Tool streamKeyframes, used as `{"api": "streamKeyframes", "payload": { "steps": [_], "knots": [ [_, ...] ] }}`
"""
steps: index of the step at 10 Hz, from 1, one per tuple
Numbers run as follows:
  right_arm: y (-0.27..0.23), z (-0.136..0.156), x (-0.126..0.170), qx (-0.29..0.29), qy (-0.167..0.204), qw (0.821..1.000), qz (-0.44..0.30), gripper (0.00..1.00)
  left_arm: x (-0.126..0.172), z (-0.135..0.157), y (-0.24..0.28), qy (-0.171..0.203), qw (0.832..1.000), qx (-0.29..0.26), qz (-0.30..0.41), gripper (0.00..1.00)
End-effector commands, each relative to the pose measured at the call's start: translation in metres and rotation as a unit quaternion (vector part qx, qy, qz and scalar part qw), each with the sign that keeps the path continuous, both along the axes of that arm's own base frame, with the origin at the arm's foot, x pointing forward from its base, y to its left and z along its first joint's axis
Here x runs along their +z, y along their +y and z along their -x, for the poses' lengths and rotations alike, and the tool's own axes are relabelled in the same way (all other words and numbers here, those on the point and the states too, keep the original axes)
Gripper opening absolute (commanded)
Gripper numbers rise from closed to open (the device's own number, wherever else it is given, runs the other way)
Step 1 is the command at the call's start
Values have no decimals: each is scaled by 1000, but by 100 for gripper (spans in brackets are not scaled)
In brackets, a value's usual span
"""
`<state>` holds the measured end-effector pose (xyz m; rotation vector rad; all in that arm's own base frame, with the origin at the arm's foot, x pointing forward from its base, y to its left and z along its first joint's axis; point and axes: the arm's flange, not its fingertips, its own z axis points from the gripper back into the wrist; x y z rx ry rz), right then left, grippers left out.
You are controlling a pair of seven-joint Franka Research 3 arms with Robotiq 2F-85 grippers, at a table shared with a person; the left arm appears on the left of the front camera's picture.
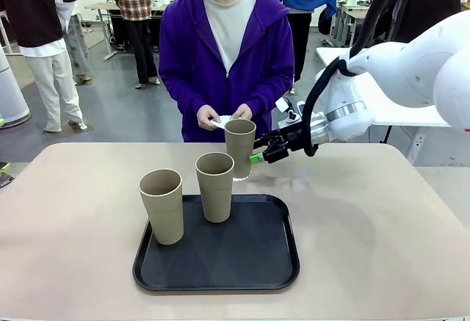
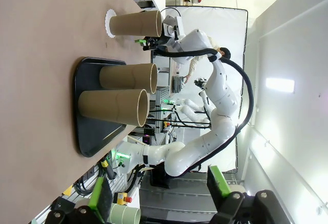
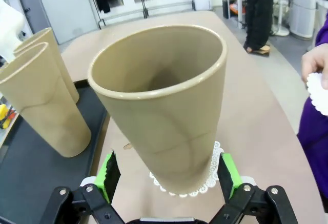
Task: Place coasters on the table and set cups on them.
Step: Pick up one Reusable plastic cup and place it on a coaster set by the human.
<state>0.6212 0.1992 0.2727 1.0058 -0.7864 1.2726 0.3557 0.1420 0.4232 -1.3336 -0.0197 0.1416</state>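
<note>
One tan cup [image 1: 240, 147] [image 3: 169, 111] stands upright on a white scalloped coaster [image 3: 210, 177] [image 2: 109, 23] on the table [image 1: 367, 225], just beyond the tray. My right gripper [image 1: 257, 152] [image 3: 169, 175] is open, a green pad on each side of this cup's lower part with small gaps. Two more cups [image 1: 161, 205] [image 1: 214, 186] stand on the black tray [image 1: 220, 277]. Across the table, the person's hands hold more white coasters [image 1: 220, 122] [image 3: 320, 93]. In its own wrist view my left gripper [image 2: 159, 193] is open with nothing between its fingers, looking at the table from far off.
The tray sits at the middle of the near side of the table. The person in a purple hoodie [image 1: 220, 49] stands close behind the far edge. Bare tabletop lies left and right of the tray.
</note>
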Motion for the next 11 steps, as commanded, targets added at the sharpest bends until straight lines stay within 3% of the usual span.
{"api": "streamKeyframes", "payload": {
  "steps": [1, 3, 6, 7, 9, 10, 11],
  "knots": [
    [-11, 14, 24, -9, 7, 999, 51, 100, 3, 1, -1, -5, 1000, 3, 8, 100],
    [-28, 28, 63, -37, 20, 991, 130, 100, 3, 1, -1, -5, 1000, 3, 8, 100],
    [-41, 57, 151, -106, 30, 973, 205, 100, 3, 1, -1, -5, 1000, 3, 8, 100],
    [-40, 72, 180, -172, 46, 955, 238, 100, 3, 1, -1, -5, 1000, 3, 8, 100],
    [-32, 96, 214, -250, 43, 916, 311, 100, 3, 1, -1, -5, 1000, 3, 8, 100],
    [-25, 109, 229, -274, 34, 894, 352, 100, 3, 1, -1, -5, 1000, 3, 8, 100],
    [-15, 120, 241, -285, 33, 884, 370, 100, 3, 1, -1, -5, 1000, 3, 8, 100]
  ]
}}
